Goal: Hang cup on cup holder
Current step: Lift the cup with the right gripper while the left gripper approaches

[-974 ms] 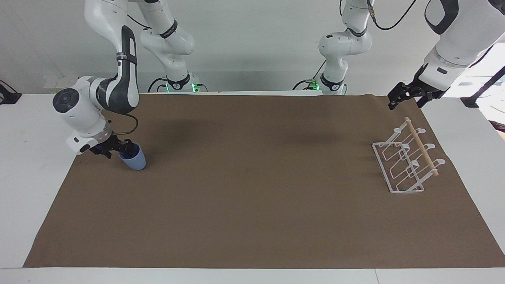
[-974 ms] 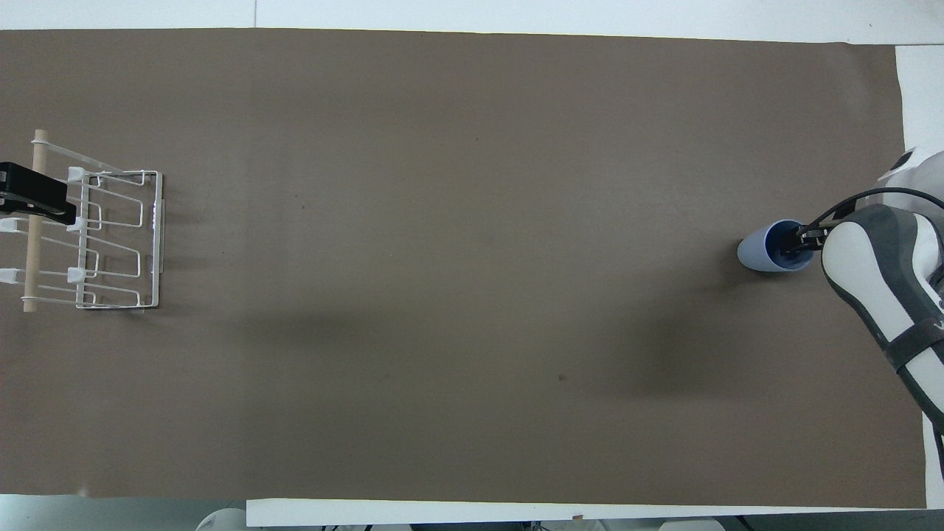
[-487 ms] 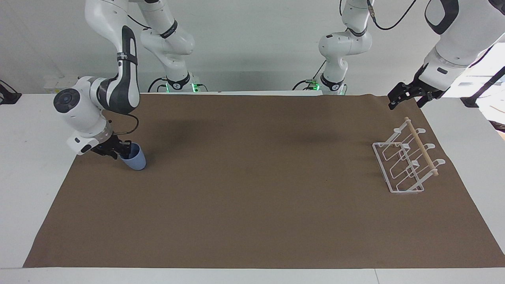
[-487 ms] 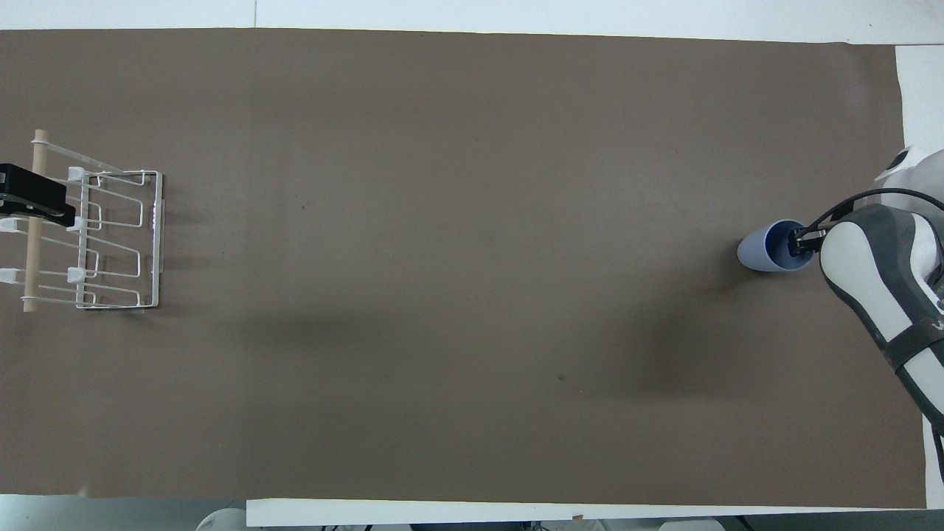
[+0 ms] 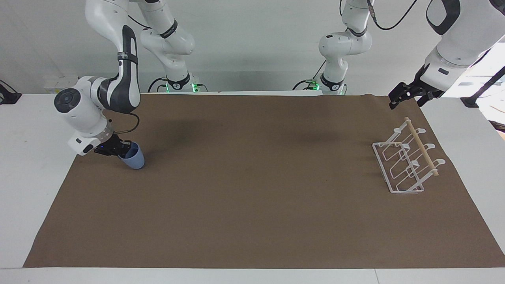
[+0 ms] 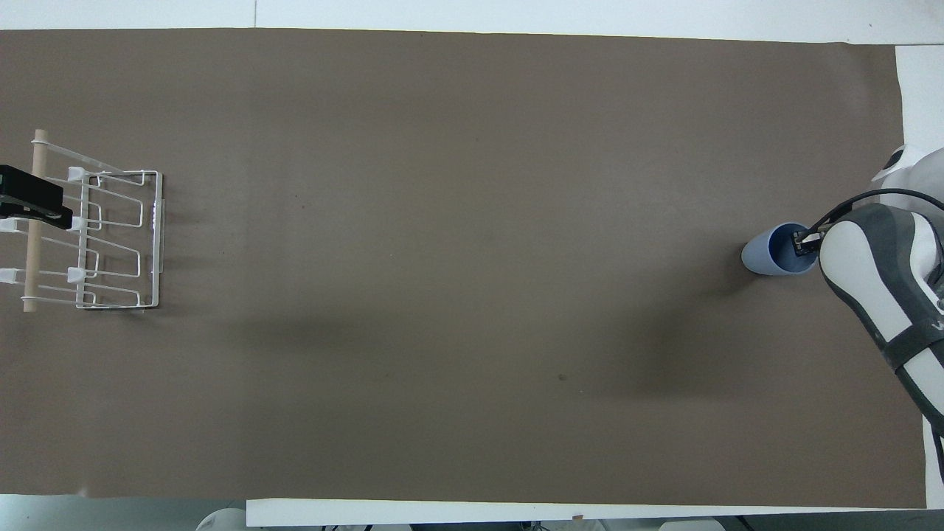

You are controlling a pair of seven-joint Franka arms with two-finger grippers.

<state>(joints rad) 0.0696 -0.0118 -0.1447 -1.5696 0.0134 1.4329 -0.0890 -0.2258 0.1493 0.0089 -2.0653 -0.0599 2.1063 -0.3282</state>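
The light-blue cup (image 5: 134, 161) (image 6: 763, 257) stands upright on the brown mat at the right arm's end of the table, its mouth facing up. My right gripper (image 5: 125, 149) (image 6: 802, 242) is shut on the cup's rim, with one finger inside the mouth. The white wire cup holder (image 5: 402, 163) (image 6: 110, 240), with a wooden dowel across its top, stands at the left arm's end. My left gripper (image 5: 404, 101) (image 6: 44, 203) hangs open in the air over the dowel end of the cup holder, apart from it.
A brown mat (image 5: 252, 189) covers most of the white table (image 5: 23, 157); bare white strips run along its edges. Between the cup and the cup holder there is only mat.
My right gripper's fingers closed on the cup's rim; the cup shifted a little with them. The left arm has hardly moved.
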